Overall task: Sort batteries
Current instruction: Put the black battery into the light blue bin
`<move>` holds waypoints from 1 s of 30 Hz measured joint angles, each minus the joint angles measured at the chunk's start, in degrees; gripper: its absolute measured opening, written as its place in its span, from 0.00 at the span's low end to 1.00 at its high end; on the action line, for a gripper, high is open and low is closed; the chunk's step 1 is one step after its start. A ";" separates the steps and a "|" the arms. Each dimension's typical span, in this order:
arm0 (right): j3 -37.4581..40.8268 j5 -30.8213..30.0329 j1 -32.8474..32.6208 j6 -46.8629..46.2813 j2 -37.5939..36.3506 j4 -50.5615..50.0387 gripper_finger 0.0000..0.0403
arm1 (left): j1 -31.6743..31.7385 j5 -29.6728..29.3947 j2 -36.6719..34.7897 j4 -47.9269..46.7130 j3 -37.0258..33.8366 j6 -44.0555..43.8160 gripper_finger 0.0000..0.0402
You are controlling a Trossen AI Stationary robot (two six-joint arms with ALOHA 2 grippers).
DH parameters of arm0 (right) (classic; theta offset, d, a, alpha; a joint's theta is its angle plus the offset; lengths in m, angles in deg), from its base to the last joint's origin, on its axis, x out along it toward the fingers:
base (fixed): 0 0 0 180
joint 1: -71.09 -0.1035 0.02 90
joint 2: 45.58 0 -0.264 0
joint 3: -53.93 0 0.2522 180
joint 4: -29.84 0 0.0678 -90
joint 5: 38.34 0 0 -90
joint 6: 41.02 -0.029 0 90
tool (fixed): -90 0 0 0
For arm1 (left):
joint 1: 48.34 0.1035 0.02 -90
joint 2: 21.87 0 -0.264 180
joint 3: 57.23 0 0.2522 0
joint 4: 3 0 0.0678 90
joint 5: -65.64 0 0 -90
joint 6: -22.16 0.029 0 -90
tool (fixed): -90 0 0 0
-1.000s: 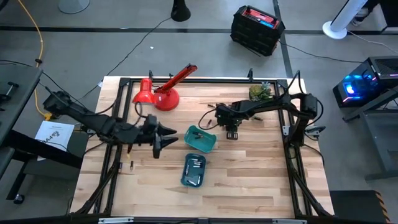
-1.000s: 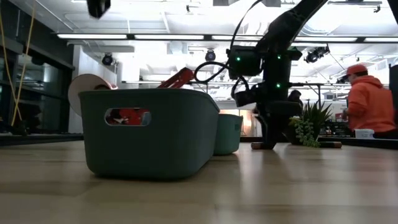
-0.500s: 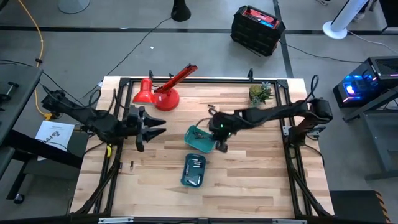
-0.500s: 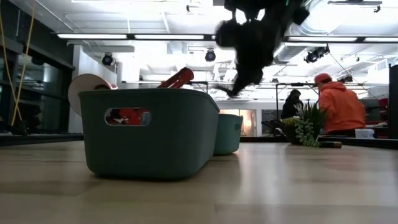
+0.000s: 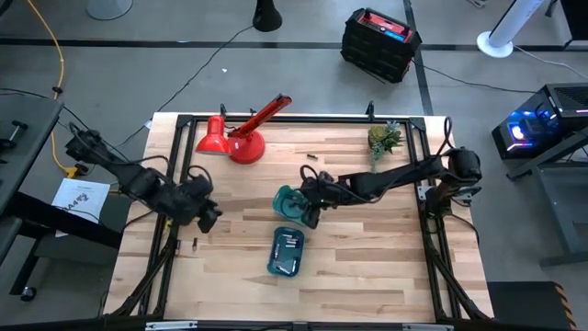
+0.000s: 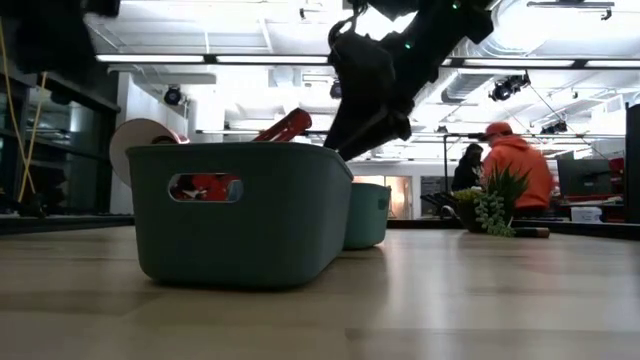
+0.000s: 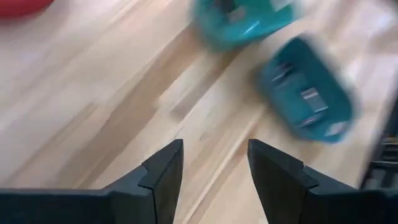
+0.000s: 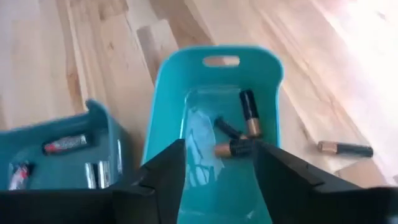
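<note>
Right wrist view: the right gripper [image 8: 214,171], jaws wide and empty, hangs over the tray [image 8: 214,124] holding batteries [image 8: 249,112]; best withdraw upward, clearing its rim.

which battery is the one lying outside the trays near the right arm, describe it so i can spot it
Start from the red lamp at the back of the wooden table, then go toward the potted plant. On the bare wood beyond the farther teal tray lies a single loose battery. Unlike the batteries inside that tray under the right gripper, it lies alone, flat on the wood.
</note>
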 joint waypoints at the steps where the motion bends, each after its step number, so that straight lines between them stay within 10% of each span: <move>1: 0.00 0.00 0.29 -0.02 -0.02 0.13 0.46 | -0.48 0.97 0.77 -2.23 0.00 -3.07 0.43; 17: 0.00 3.39 1.17 -0.06 -0.02 -0.56 0.48 | -13.66 20.13 28.22 -10.39 0.00 -41.18 0.39; 30: 0.00 4.94 1.17 -0.34 -0.02 -0.56 0.48 | -13.68 25.16 39.87 -1.23 -2.57 -49.05 0.35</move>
